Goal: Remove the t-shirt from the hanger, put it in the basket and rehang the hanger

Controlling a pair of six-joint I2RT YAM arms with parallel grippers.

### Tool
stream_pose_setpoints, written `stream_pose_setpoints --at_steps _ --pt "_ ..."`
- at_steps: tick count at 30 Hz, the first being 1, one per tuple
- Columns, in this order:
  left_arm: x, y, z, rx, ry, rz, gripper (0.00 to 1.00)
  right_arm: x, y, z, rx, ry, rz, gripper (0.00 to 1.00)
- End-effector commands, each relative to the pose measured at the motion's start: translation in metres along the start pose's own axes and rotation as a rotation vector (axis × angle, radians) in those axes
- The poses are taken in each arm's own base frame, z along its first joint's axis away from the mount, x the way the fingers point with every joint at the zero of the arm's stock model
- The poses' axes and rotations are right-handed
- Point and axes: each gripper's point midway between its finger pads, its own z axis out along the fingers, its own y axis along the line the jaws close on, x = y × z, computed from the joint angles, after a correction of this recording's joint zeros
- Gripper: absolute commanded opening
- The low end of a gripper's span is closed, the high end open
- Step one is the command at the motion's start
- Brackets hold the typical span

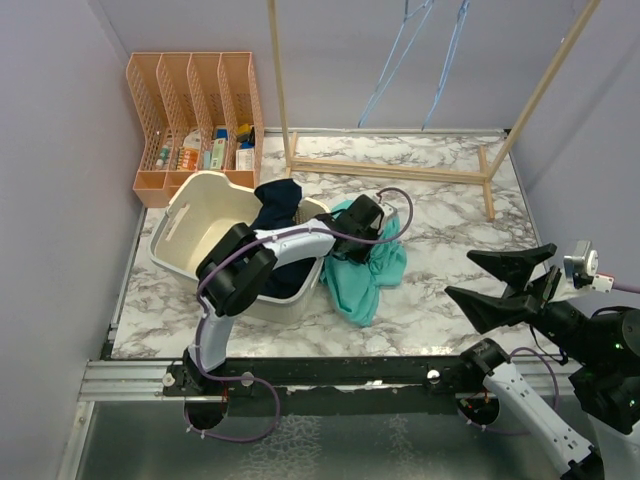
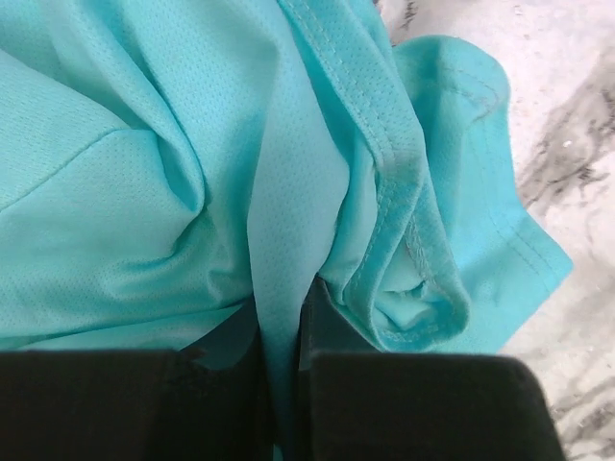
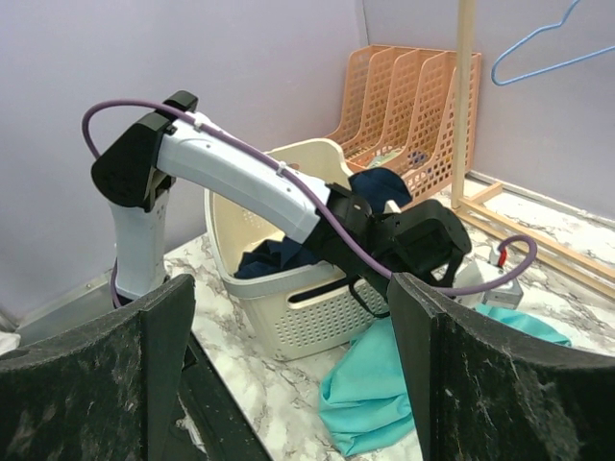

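The left end effector (image 1: 366,228) (image 2: 283,338) is closed on a fold of the teal t-shirt (image 1: 372,282) (image 2: 144,173). In the left wrist view the cloth runs down between the two black fingers (image 2: 404,403), and a stitched hem curls just to the right of them. The rest of the t-shirt lies in a crumpled heap on the marbled counter (image 1: 450,215), under and in front of that end effector. Its left edge touches the cream basket (image 1: 188,232) (image 3: 288,307). The left arm reaches over the basket's near corner to get there. Dark blue clothes (image 1: 278,205) lie in the right part of the basket and spill over its far rim.

The right end effector (image 1: 500,284) (image 3: 288,355) hangs wide open above the counter's right side, well apart from the t-shirt and holding nothing, its fingers pointing left toward the heap.

At the back stands a wooden rack (image 1: 400,168). Two blue hangers (image 1: 400,55) (image 3: 548,48) hang from it, bare and far from the t-shirt. An orange organizer (image 1: 190,105) sits in the back left corner behind the basket, with small packets in its slots.
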Motion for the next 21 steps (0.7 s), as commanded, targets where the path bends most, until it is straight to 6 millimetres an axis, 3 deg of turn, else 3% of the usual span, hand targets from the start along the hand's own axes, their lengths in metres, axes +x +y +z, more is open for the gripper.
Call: stream_pose_setpoints --at_steps 1,7,11,17,21 --pt "-0.045 -0.027 -0.044 0.119 -0.111 0.015 0.0 0.003 -0.012 -0.002 0.068 -0.011 0.012 0.81" --pt "-0.126 -0.046 -0.139 0.151 -0.351 0.064 0.0 0.008 -0.023 0.001 0.117 -0.014 0.029 0.81" --pt "-0.165 -0.057 -0.2 0.17 -0.494 0.088 0.0 0.011 -0.027 0.001 0.14 -0.025 0.041 0.81" --pt "-0.2 -0.06 -0.285 0.152 -0.7 0.108 0.0 0.016 -0.031 0.004 0.148 -0.015 0.054 0.81" --pt "-0.205 -0.036 -0.327 0.005 -0.786 0.103 0.0 0.019 -0.032 0.007 0.146 0.002 0.057 0.81"
